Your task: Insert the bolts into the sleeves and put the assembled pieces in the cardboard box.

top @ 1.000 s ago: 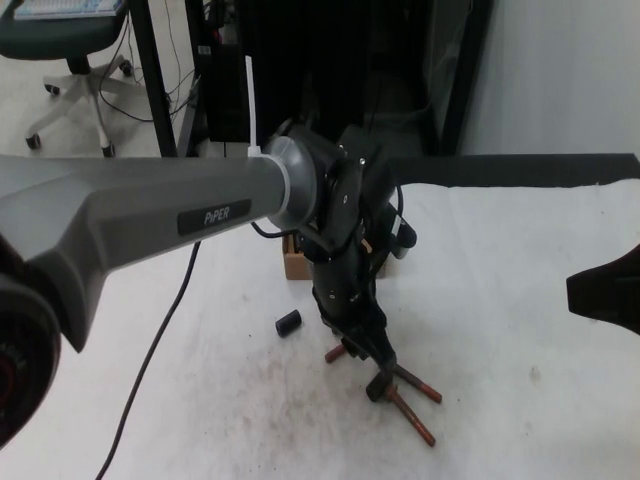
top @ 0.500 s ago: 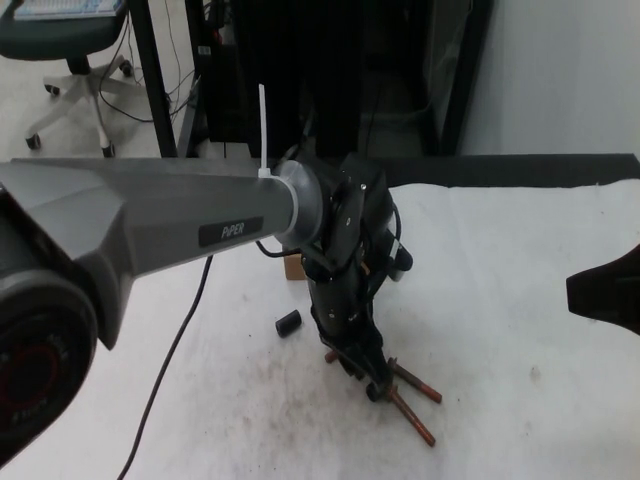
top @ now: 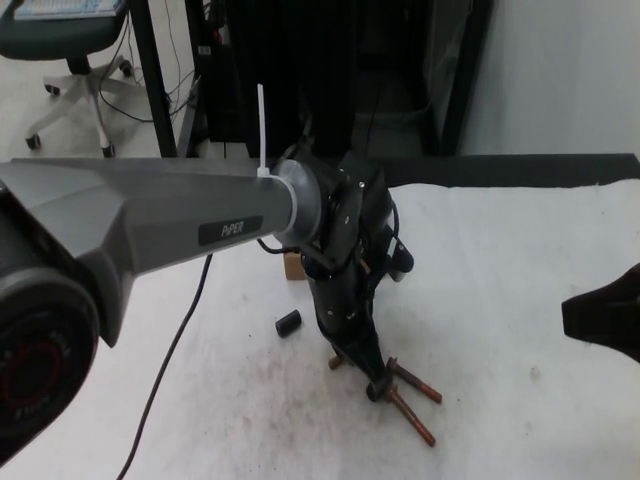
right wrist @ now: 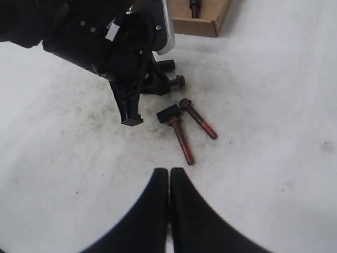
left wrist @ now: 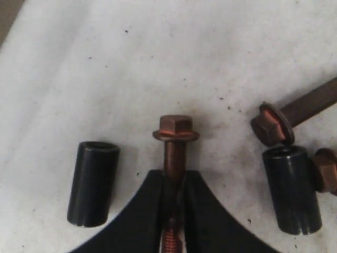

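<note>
Left end effector [left wrist: 175, 182] low over the desk [top: 520, 260], fingers pinching the held bolt [left wrist: 176, 132] around its shank, hex head pointing away from the wrist, threads back between the fingers. Cannot tell whether the bolt rests on the cloth or hangs just clear of it. Right end effector [right wrist: 169, 174] well apart from the parts, fingers pressed together on nothing. Risks as I judge them: a two-finger pinch on a round shank could let the bolt swivel or slip when it meets a sleeve mouth. The threaded end is buried in the grip, so there is little free length to lead into a bore, and a regrasp or a handover looks likely. Both sleeves lie on their sides and would probably roll if nudged. The second sleeve [left wrist: 292, 188] lies just beside two loose bolts, so a careless sweep could scatter all three. Count: three bolts, meaning the held one, the second bolt [left wrist: 305, 108] and the third bolt [left wrist: 326, 176], the last at the picture's edge, touching or nearly touching the second sleeve. Two sleeves, the first sleeve [left wrist: 93, 183] lying alone on the other side of the held bolt. One cardboard box [right wrist: 202, 25] beyond the left arm, with a dark piece [right wrist: 194, 8] inside, too cropped to tell if it is assembled.
</note>
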